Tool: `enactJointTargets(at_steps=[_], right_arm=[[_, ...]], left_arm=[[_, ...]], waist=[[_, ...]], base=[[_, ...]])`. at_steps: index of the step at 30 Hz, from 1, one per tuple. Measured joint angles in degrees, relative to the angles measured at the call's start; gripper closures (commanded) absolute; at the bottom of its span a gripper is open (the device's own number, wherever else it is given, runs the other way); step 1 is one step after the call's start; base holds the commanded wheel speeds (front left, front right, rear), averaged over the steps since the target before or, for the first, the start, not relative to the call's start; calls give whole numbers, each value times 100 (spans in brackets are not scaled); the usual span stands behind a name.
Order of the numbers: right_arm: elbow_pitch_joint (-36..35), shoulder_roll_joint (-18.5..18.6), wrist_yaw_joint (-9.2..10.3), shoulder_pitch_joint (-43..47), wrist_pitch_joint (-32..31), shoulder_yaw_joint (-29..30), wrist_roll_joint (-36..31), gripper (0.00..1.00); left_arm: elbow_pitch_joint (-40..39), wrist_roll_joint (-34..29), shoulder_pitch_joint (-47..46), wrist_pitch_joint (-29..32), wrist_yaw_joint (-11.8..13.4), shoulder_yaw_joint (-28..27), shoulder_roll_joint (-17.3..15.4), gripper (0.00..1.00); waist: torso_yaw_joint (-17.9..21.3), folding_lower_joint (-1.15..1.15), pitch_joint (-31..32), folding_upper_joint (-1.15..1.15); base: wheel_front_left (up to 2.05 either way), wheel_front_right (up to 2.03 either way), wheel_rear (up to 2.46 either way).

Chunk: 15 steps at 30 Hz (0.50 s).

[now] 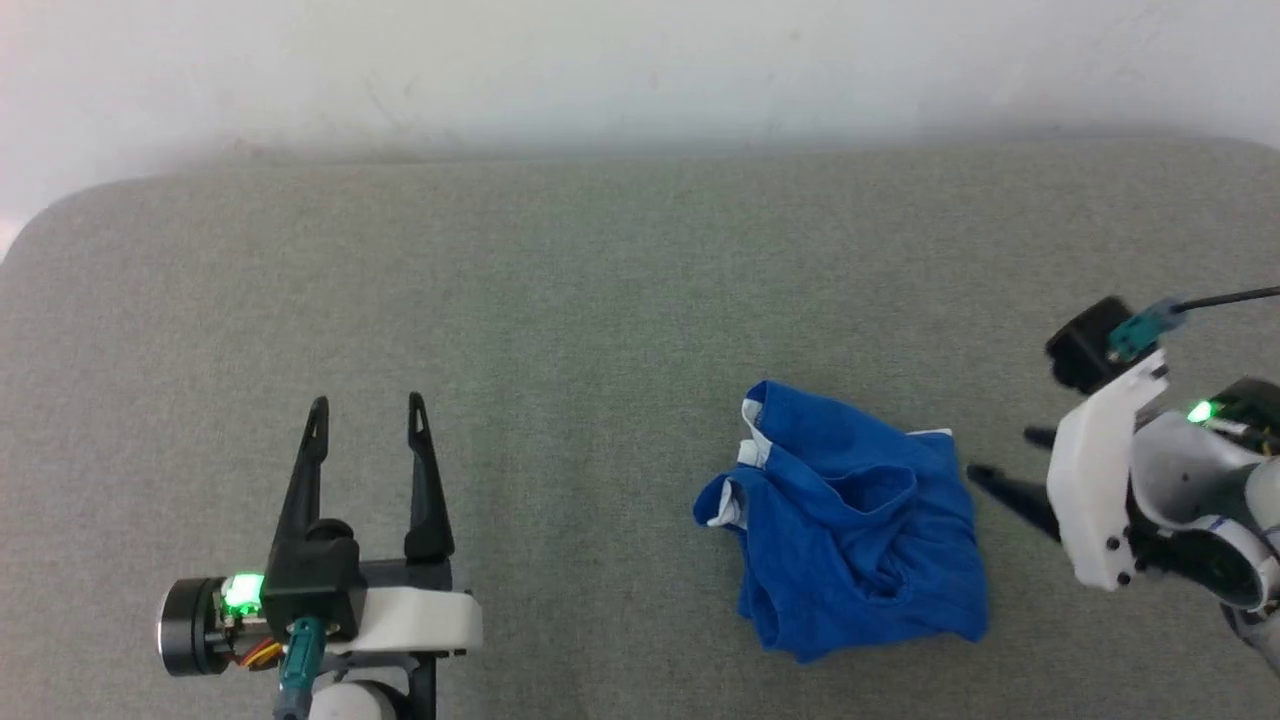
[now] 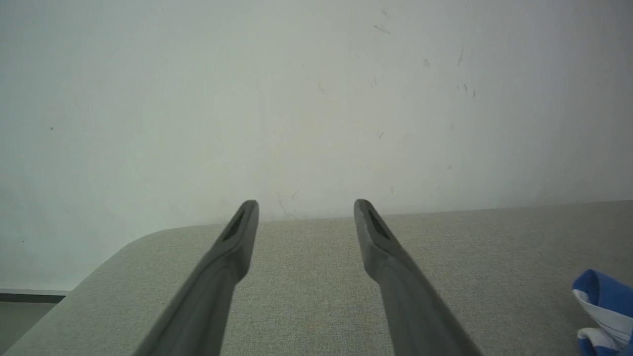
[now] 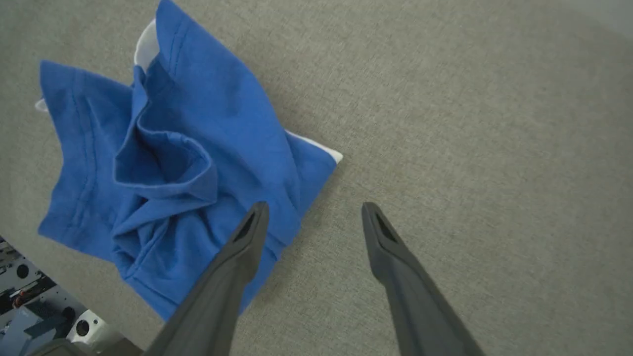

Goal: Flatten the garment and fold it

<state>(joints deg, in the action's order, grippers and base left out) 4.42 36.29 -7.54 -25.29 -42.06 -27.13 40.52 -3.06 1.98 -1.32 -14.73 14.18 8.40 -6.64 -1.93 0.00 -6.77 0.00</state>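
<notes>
Head view, crumpled blue garment (image 1: 850, 530) on grey surface (image 1: 560, 300), left pincer (image 1: 367, 402) and right pincer (image 1: 1000, 453) spread, apparently empty.

Bare grey surface (image 1: 600, 300) around garment (image 1: 850, 540)

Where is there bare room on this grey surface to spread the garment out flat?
Widest free patch: the grey padded surface between the left gripper and the blue garment, running back to the wall. Crowded on the garment's right, where the open right gripper sits close to its edge.
</notes>
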Motion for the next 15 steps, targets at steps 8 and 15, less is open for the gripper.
enactJointTargets(at_steps=[8,15], right_arm=[[1053,-277,0,-187,-167,-636,630,0],[1560,-393,-1,-257,401,-1037,706,100]], left_arm=[[8,-24,-152,0,-12,98,115,0],[20,-57,-218,0,-10,92,138,0]], waist=[[-268,0,-336,0],[-453,-1,-559,0]], base=[[0,0,0],[0,0,0]])
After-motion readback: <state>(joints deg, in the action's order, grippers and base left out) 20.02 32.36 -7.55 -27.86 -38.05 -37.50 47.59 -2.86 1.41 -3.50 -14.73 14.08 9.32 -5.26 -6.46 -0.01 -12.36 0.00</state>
